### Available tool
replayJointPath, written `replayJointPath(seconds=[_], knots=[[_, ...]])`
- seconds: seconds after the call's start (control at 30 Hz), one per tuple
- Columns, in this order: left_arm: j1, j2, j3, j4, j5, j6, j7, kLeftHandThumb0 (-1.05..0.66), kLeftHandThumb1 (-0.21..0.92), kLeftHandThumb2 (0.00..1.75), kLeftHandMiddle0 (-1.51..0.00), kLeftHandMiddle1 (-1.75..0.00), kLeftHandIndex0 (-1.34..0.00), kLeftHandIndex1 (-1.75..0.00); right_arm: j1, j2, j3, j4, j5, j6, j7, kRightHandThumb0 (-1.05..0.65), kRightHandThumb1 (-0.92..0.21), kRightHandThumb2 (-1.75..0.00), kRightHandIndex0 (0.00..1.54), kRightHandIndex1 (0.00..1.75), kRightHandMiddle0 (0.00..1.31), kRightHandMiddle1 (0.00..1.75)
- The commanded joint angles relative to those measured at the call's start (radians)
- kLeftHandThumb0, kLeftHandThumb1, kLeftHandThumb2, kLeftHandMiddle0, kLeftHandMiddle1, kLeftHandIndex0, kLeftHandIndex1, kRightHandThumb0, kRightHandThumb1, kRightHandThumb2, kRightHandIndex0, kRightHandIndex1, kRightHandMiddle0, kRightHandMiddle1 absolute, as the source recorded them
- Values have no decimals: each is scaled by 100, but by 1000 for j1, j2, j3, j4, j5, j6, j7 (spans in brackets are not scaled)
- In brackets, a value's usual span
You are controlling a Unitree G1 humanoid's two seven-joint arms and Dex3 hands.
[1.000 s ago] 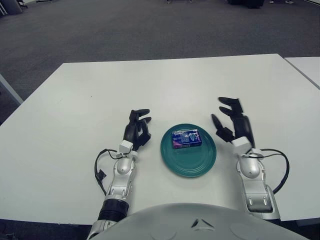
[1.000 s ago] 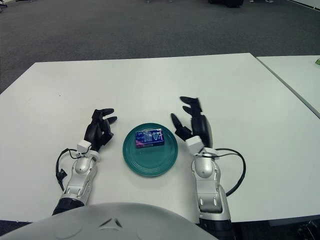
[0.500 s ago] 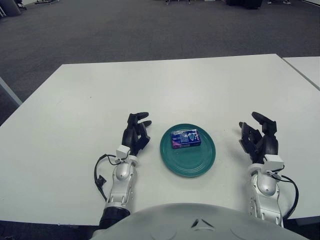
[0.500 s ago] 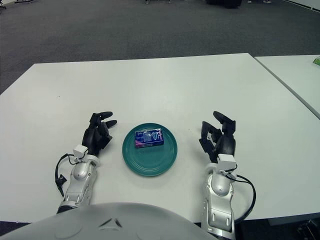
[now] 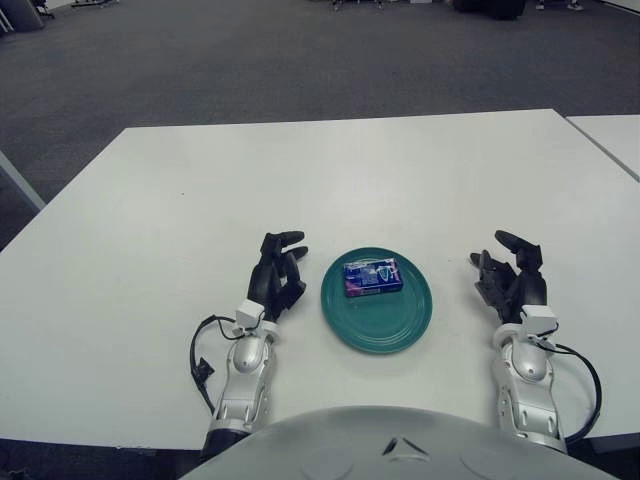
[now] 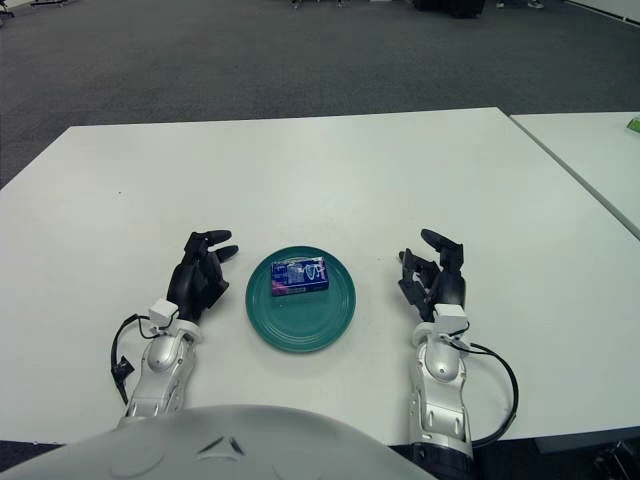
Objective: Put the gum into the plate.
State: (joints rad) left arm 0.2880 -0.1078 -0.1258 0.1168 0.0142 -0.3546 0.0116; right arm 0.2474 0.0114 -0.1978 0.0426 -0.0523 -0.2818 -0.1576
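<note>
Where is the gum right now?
The gum lies inside the green plate, toward its far side, in the middle of the left eye view. The left robot hand and right robot hand flank the plate, holding nothing.

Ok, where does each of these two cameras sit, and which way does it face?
Left eye view: head camera, angled forward and down at the white table; shows left hand, right hand, both forearms, chest edge.
Right eye view: same head, slightly to the right; same hands, scene shifted left.
Shared: the gum lying in the teal plate between both empty hands.
</note>
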Motion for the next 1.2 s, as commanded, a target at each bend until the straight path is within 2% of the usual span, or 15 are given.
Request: replayJointPath(seconds=[0.0,0.2,0.27,0.6,0.77,0.9,1.07,1.17], knots=[[30,-15,-2,29,6,75,17,-81,92,89,-31,-113,-24,-136,-5,3,6,107,6,-21,3,-48,-80,-79,52,90,3,117],[27,-13,1,30,7,81,37,-80,92,87,-28,-117,-26,-137,-11,-1,10,171,15,-75,12,-48,-81,-77,50,93,1,120],[26,-13,-1,24,11,80,46,-80,92,87,-26,-122,-27,-138,-12,1,11,185,22,-85,16,-47,-77,-80,51,95,0,122],[29,-6,-13,-1,37,95,66,-83,92,88,-23,-130,-27,-140,0,5,22,216,47,-101,44,-43,-68,-89,52,106,0,126],[25,-3,-20,34,60,83,81,-83,92,88,-23,-131,-27,-141,8,6,27,225,46,-111,51,-43,-65,-92,54,112,0,128],[-3,4,-7,119,70,65,95,-81,92,88,-24,-128,-25,-142,12,5,28,240,44,-125,54,-45,-68,-91,53,112,0,127],[-56,11,30,252,31,31,78,-82,92,91,-25,-122,-22,-141,11,0,28,264,38,-154,54,-52,-78,-83,56,106,0,123],[-55,9,33,248,15,28,69,-83,92,92,-25,-120,-21,-141,13,1,33,267,28,-169,47,-54,-80,-79,57,104,1,122]])
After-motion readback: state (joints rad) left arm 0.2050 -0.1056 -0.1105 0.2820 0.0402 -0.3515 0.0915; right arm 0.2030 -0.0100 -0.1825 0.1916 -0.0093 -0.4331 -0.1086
